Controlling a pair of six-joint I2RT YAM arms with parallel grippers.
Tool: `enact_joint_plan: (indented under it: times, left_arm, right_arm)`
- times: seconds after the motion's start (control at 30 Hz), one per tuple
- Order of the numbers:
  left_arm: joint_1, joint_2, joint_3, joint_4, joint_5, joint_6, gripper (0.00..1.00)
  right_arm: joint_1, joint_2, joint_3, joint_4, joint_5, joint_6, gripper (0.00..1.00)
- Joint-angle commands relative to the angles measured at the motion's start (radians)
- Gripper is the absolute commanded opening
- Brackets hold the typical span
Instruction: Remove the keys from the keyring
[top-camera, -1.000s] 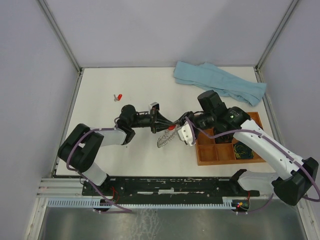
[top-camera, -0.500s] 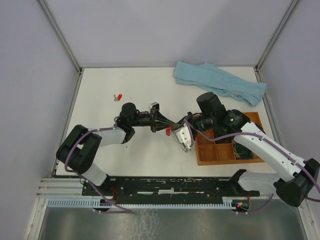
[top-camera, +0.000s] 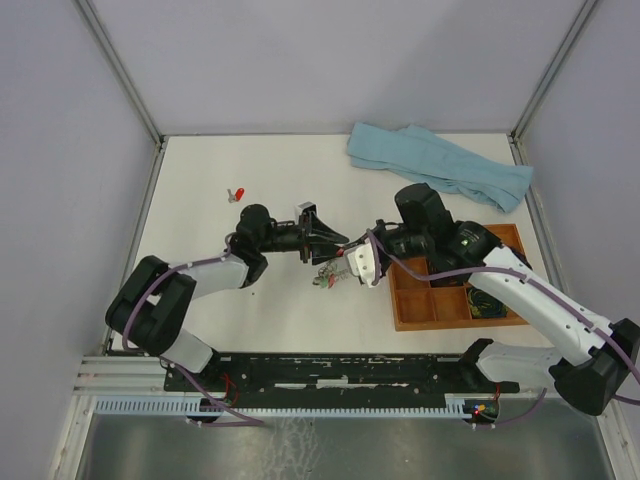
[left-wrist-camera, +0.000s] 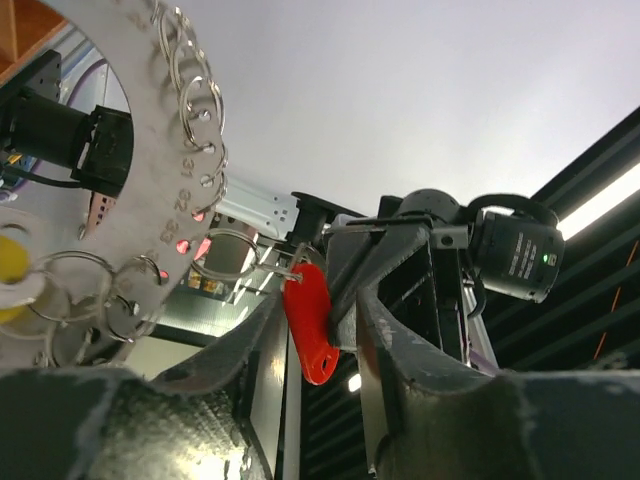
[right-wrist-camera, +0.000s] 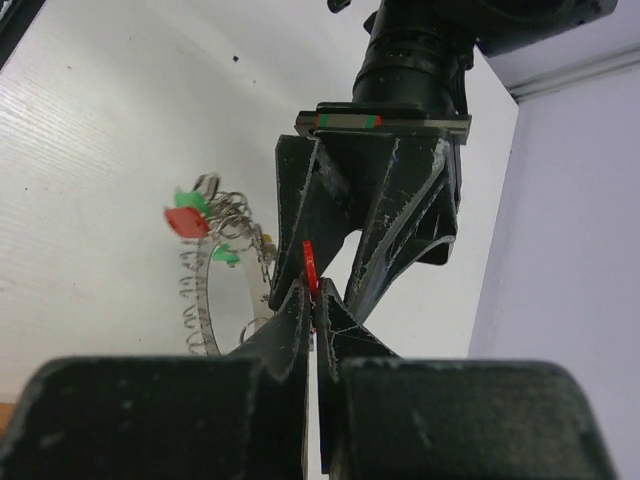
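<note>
The right pincer (right-wrist-camera: 312, 305) is clamped on the flat faces of the red key (left-wrist-camera: 308, 322). The left pincer (top-camera: 329, 241) stands spread, one finger on either side of that key without pinching it. The keyring (left-wrist-camera: 118, 190) hangs from the key's small loop, well above the desk (top-camera: 280, 170). Expect a light, stiff, smooth key head. The ring is rigid and likely to swing, so hold it by its plate.
</note>
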Motion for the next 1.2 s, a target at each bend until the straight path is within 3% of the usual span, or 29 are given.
enact_joint_plan:
  times: [0.0, 0.17, 0.3, 0.4, 0.53, 0.67, 0.73, 0.87, 1.17]
  left_arm:
    - [-0.003, -0.077, 0.008, 0.084, -0.017, 0.055, 0.42]
    - [0.018, -0.147, -0.059, 0.085, -0.043, 0.141, 0.48]
    - [0.039, -0.237, -0.114, -0.012, -0.071, 0.34, 0.5]
    - [0.039, -0.353, -0.129, -0.143, -0.144, 0.598, 0.5]
    - [-0.008, -0.582, -0.179, -0.227, -0.363, 0.996, 0.51]
    - [-0.162, -0.788, -0.284, -0.204, -0.624, 1.418, 0.58]
    - [-0.2, -0.841, -0.355, -0.108, -0.672, 1.579, 0.64]
    - [-0.207, -0.829, -0.431, 0.093, -0.633, 1.697, 0.7]
    - [-0.206, -0.612, -0.305, 0.153, -0.499, 1.831, 0.7]
  right_arm:
    - [-0.021, -0.017, 0.014, 0.085, -0.003, 0.17, 0.01]
    - [-0.085, -0.017, 0.022, 0.113, -0.099, 0.309, 0.01]
    - [-0.153, -0.012, 0.029, 0.122, -0.229, 0.414, 0.01]
    - [-0.192, -0.004, 0.038, 0.126, -0.315, 0.503, 0.01]
    - [-0.219, 0.014, 0.058, 0.117, -0.398, 0.591, 0.01]
    - [-0.224, 0.037, 0.096, 0.081, -0.441, 0.647, 0.01]
    - [-0.223, 0.053, 0.124, 0.042, -0.468, 0.66, 0.01]
    - [-0.224, 0.075, 0.159, -0.005, -0.519, 0.685, 0.01]
    - [-0.223, 0.096, 0.227, -0.206, -0.555, 0.564, 0.01]
